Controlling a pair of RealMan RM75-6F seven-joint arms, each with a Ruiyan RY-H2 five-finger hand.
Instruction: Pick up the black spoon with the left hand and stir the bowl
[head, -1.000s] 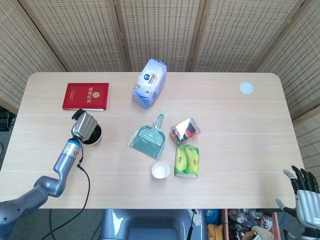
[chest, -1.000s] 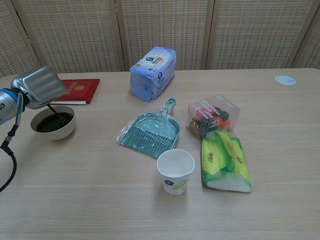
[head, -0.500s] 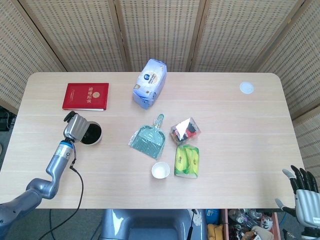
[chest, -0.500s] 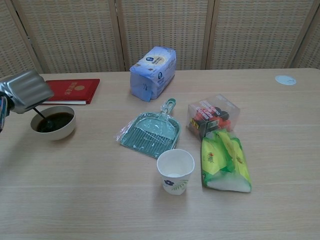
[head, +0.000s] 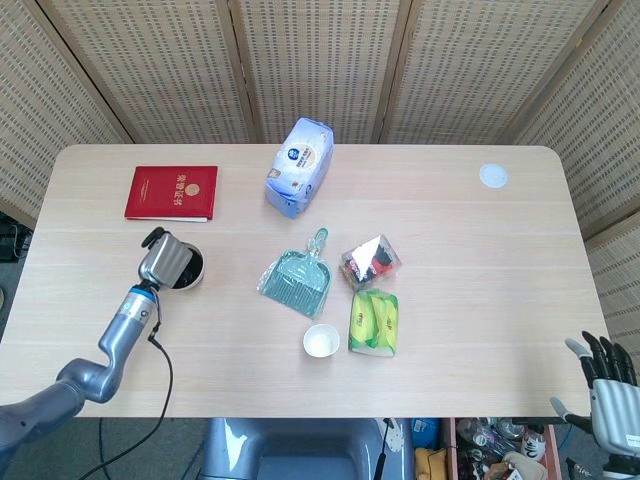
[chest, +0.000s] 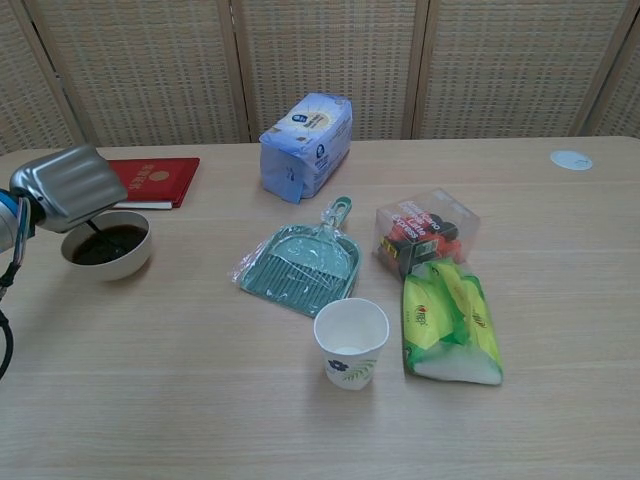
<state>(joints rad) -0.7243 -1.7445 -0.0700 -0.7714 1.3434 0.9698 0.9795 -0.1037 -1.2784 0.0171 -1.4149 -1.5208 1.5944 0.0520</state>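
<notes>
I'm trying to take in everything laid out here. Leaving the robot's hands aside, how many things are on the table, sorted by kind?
Tableware: 3: bowl, black spoon, paper cup
Packaged goods: 3: blue pack, clear box, green-yellow bag
Books: 1: red booklet
Cleaning tools: 1: wrapped green dustpan
Small items: 1: white disc
Total: 9

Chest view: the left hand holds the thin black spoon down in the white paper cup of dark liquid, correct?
Not quite. The chest view shows the left hand holding the thin black spoon in the round white bowl of dark liquid; the white paper cup stands untouched.
</notes>
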